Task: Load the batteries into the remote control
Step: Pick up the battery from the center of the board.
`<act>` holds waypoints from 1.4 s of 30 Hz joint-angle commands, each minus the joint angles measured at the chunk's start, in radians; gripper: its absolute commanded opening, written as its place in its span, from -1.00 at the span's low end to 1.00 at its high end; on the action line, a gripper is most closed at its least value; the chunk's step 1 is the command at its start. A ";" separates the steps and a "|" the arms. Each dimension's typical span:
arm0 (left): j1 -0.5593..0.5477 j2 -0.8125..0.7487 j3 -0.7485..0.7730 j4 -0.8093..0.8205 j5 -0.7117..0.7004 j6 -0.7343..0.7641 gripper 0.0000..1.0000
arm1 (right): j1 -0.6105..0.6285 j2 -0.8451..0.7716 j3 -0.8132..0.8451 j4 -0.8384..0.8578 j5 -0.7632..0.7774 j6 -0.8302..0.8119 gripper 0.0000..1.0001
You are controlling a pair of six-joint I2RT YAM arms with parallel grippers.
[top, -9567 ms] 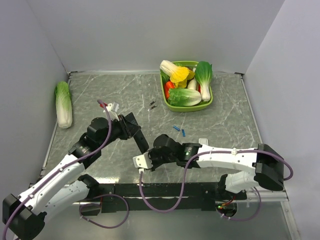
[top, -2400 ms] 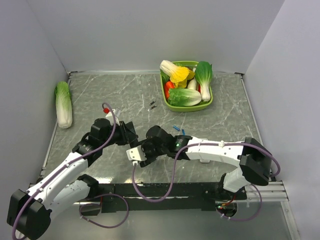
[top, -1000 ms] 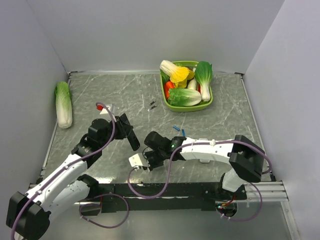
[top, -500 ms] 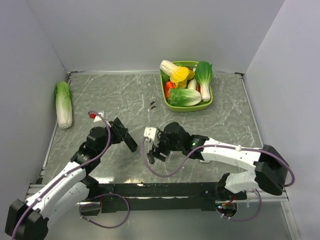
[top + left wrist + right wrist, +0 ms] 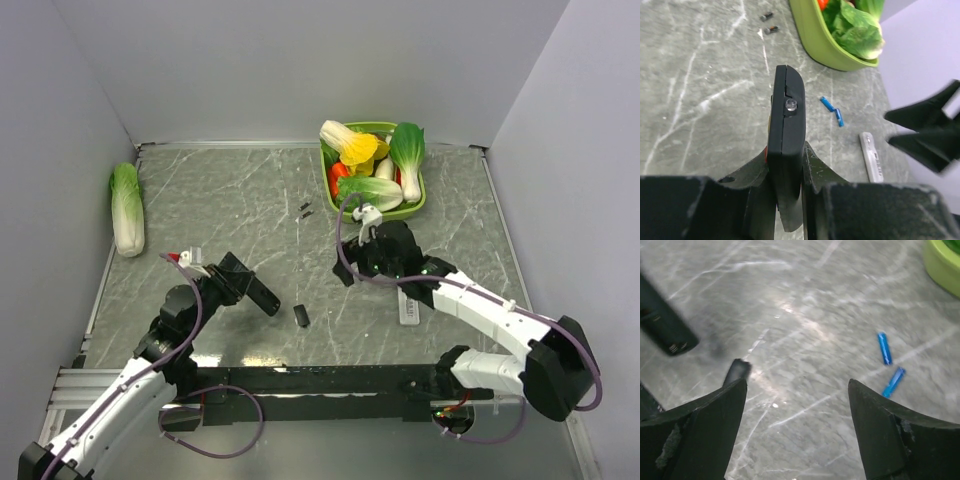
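Observation:
My left gripper (image 5: 232,283) (image 5: 786,156) is shut on the black remote control (image 5: 256,295) (image 5: 787,117) and holds it on edge above the table. The remote's open end also shows in the right wrist view (image 5: 662,325). The two blue batteries (image 5: 882,347) (image 5: 827,103) lie side by side on the table; in the top view my right arm hides them. My right gripper (image 5: 345,270) (image 5: 796,385) is open and empty, hovering just left of the batteries. A small black cover piece (image 5: 300,316) (image 5: 737,371) lies on the table between the grippers.
A white remote (image 5: 405,305) (image 5: 871,156) lies right of centre under my right arm. A green tray (image 5: 421,200) of toy vegetables stands at the back. A cabbage (image 5: 127,207) lies by the left wall. Two tiny dark bits (image 5: 304,209) lie mid-table.
My right gripper has swung right and back from beside the remote to over the batteries. The black cover piece now lies on the table. My left gripper has drawn back left with the remote.

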 commanded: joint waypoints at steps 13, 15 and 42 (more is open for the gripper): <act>0.003 -0.045 -0.139 0.313 0.271 0.026 -0.98 | -0.213 0.311 0.213 -0.265 0.155 0.150 0.10; 0.003 -0.034 -0.137 0.327 0.303 0.033 -0.98 | -0.214 0.357 0.240 -0.268 0.153 0.160 -0.01; 0.003 0.004 -0.111 0.353 0.372 0.039 -0.97 | -0.219 0.637 0.335 -0.294 0.231 0.181 -0.39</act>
